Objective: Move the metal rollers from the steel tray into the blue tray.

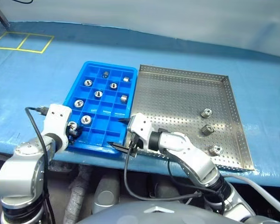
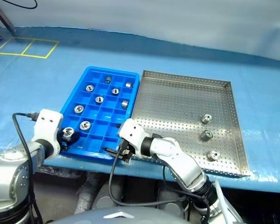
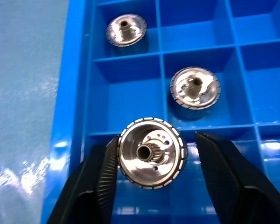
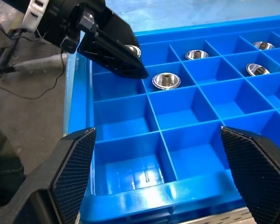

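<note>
Roller (image 3: 151,152) touching one finger (image 3: 95,184) (wrist close-up)

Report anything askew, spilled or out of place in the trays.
Nothing spilled. Several rollers in the blue tray lie tipped on their sides while their neighbours sit hollow end up. Three rollers remain in the steel tray; the middle one also lies tilted.

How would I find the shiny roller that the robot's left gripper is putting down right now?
Look at the blue tray left of the steel tray, then go to its near left corner by the table edge. There the left gripper stands with a metal roller between its open black fingers. The other rollers in the tray sit alone, with no fingers beside them.
</note>
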`<action>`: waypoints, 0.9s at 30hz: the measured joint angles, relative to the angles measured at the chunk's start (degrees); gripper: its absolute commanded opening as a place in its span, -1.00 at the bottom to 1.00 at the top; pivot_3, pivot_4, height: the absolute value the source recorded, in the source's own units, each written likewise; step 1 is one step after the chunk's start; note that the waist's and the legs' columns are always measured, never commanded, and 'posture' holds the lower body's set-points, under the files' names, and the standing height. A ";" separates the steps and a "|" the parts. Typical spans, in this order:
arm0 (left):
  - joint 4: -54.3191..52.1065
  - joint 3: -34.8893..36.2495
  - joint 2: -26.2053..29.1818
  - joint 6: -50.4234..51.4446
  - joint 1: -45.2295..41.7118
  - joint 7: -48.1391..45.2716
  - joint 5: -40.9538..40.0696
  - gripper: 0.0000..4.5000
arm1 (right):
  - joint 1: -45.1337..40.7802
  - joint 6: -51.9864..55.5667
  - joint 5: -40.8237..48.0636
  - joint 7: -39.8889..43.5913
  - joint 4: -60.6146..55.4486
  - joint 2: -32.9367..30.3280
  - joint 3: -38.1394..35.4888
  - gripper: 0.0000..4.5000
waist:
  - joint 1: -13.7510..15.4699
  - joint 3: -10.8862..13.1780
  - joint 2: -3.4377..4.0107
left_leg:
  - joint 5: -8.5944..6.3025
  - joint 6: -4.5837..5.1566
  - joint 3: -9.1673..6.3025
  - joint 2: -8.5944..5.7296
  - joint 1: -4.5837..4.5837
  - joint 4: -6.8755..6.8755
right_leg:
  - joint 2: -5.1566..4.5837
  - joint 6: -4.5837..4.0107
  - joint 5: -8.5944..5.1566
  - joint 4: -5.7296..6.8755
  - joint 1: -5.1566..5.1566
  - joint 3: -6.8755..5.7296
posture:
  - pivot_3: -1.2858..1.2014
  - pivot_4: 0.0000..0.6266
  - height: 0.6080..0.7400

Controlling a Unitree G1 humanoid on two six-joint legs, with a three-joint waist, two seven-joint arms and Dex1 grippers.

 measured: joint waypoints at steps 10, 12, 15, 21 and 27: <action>0.12 -1.69 2.13 0.01 -4.58 -2.89 -6.01 0.97 | 5.27 2.61 0.05 -3.80 -5.74 -2.06 -4.44 1.00 | -3.00 0.00 0.00 | 0.00 0.00 0.03 0.01 0.03 -0.12 | 0.01 0.22 0.12 -0.03 -0.02 0.03 | 0.14 -0.52 1.00; 0.16 -1.60 2.31 0.00 -4.42 -2.64 -6.08 0.97 | 5.56 2.68 0.07 -4.21 -5.93 -2.03 -4.83 1.00 | -3.40 0.00 0.00 | 0.00 0.00 0.02 0.02 0.03 -0.15 | 0.03 0.22 0.12 -0.03 -0.03 0.03 | 0.15 -0.52 1.00; 0.16 -1.07 4.20 -0.01 -3.37 -2.61 -6.16 0.97 | 5.57 2.73 0.23 -4.39 -6.09 -1.85 -5.21 1.00 | -3.70 0.00 0.00 | 0.00 0.00 0.02 0.02 0.04 -0.19 | 0.02 0.22 0.12 -0.03 -0.05 0.03 | 0.15 -0.52 1.00; 0.16 2.15 8.27 -0.26 -1.51 -5.87 -8.45 0.97 | 4.23 2.77 0.40 -4.04 -6.09 -1.51 -5.19 1.00 | -3.50 0.01 -0.01 | 0.00 0.00 0.01 0.01 0.03 -0.22 | 0.00 0.20 0.10 -0.06 -0.06 0.01 | 0.17 -0.52 1.00; 0.33 2.97 9.92 -0.61 -1.43 -8.41 -11.16 0.46 | 3.37 2.69 0.33 -3.99 -5.94 -1.07 -4.63 1.00 | -3.12 0.01 -0.01 | 0.00 0.00 0.02 0.00 0.02 -0.22 | -0.01 0.19 0.09 -0.08 -0.06 0.01 | 0.17 -0.52 1.00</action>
